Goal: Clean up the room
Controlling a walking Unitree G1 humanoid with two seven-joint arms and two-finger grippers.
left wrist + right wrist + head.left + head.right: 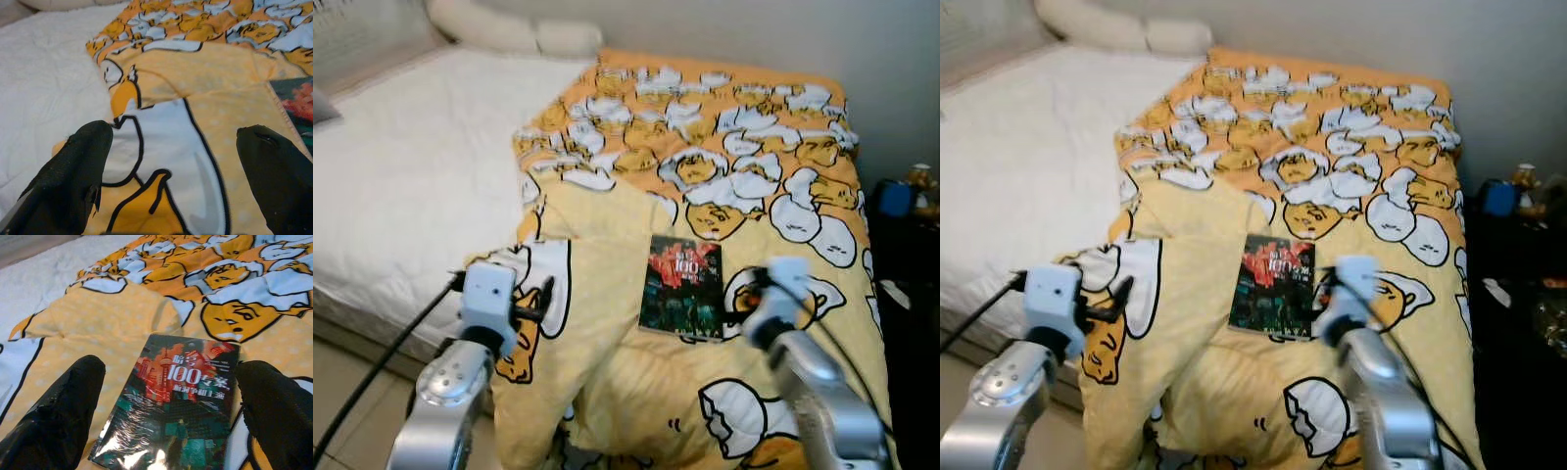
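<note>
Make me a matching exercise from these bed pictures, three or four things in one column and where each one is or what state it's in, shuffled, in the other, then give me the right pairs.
Things:
1. book
2. pillows
3. left gripper
4. yellow egg-print quilt

Places or states:
A. open above the quilt's turned-back corner, beside the white sheet
B. at the head of the bed, against the wall
C. lying flat on the quilt, in front of the open right gripper
D. spread over the robot's right side of the bed

Pairs: 1-C, 2-B, 3-A, 4-D
</note>
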